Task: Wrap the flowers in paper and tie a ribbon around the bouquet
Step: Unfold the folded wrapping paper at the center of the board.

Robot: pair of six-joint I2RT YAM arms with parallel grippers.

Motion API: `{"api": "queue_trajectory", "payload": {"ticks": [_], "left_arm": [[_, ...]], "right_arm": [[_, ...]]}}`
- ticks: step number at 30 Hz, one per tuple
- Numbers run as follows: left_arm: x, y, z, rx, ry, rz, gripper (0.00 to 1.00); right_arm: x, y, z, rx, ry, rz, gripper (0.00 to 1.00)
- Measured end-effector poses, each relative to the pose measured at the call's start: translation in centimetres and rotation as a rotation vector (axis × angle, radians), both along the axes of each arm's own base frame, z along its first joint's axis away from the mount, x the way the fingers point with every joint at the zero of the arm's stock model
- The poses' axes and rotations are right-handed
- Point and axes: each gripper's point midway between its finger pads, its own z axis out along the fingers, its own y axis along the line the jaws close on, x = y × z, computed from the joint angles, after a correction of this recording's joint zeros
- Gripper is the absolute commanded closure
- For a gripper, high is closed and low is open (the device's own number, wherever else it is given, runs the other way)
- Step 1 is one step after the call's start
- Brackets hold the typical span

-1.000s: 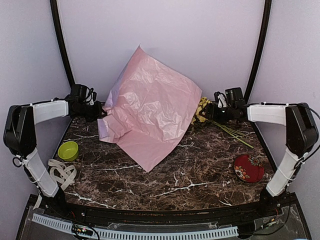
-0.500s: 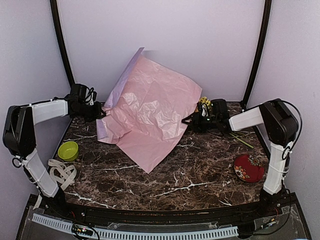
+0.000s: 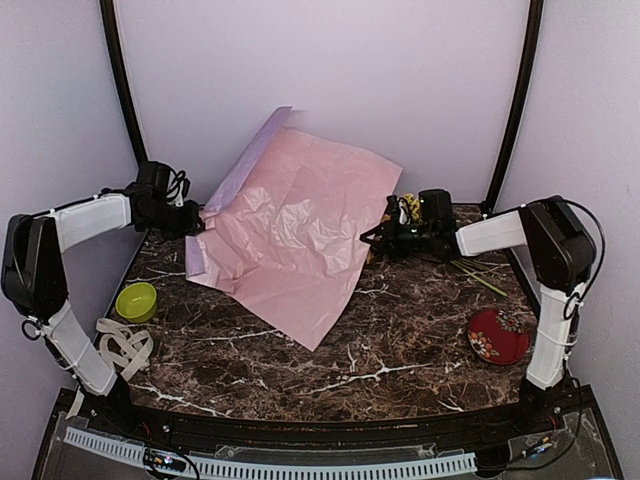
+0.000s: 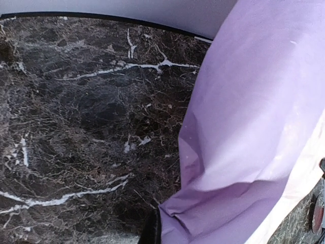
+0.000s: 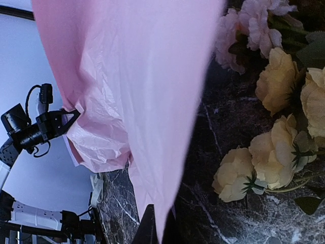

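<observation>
The paper [image 3: 295, 235], pink on top and lilac beneath, hangs as a crinkled sheet stretched between both arms over the back of the marble table [image 3: 400, 350]. My left gripper [image 3: 195, 222] is shut on its left corner, and the lilac side [image 4: 254, 127] fills the left wrist view beside my left gripper [image 4: 157, 231]. My right gripper [image 3: 368, 238] is shut on the paper's right edge [image 5: 142, 76]. The flowers [image 3: 405, 208], yellow and pink blooms [image 5: 284, 132], lie on the table just right of the sheet, green stems [image 3: 480, 275] trailing right. The ribbon [image 3: 125, 345] lies bunched at the table's left edge.
A small green bowl [image 3: 136, 301] sits at the left, above the ribbon. A red patterned dish [image 3: 497, 336] rests at the front right. Lilac walls and black corner posts [image 3: 515, 110] enclose the back and sides.
My right arm swung left past the flowers to the paper's right edge and its jaws shut on the paper. The sheet has sunk flatter. The left gripper stayed shut on its corner.
</observation>
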Motion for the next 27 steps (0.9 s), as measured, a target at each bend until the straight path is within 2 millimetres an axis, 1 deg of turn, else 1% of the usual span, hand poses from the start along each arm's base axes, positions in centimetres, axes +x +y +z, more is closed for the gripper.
{"api": "queue_trajectory", "payload": {"ticks": [1,3,6,8,10,12,14,19,23,27], "left_arm": [[-0.1,0.3,0.6,0.019,-0.009,0.001,1.0],[-0.6,0.8,2.6,0.058,-0.039,0.001,1.0],[-1.7,1.5,6.3,0.103,-0.108,-0.004,1.0],[-2.8,1.8,8.2,0.122,-0.141,-0.01,1.0],[-3.9,2.0,9.2,0.134,-0.154,-0.018,1.0],[-4.6,2.1,9.4,0.142,-0.151,-0.026,1.0],[-5.3,2.1,8.8,0.149,-0.131,-0.038,1.0],[-6.9,2.1,5.3,0.161,-0.025,-0.069,1.0],[-7.5,1.8,3.4,0.155,0.032,-0.093,1.0],[-8.0,1.3,1.7,0.136,0.08,-0.116,1.0]], "right_arm": [[-0.2,-0.1,0.6,-0.012,-0.013,0.01,1.0],[-0.8,-0.3,2.5,-0.042,-0.049,0.033,1.0],[-2.0,-0.9,5.9,-0.081,-0.121,0.063,1.0],[-3.1,-1.4,8.1,-0.101,-0.166,0.08,1.0],[-4.2,-1.8,9.3,-0.12,-0.189,0.097,1.0],[-5.1,-2.3,9.6,-0.143,-0.191,0.108,1.0],[-6.5,-3.1,8.7,-0.177,-0.165,0.116,1.0],[-10.8,-5.1,3.9,-0.289,-0.03,0.129,1.0],[-13.9,-5.7,0.9,-0.347,0.053,0.151,1.0],[-15.3,-6.3,-1.5,-0.401,0.097,0.147,1.0]]}}
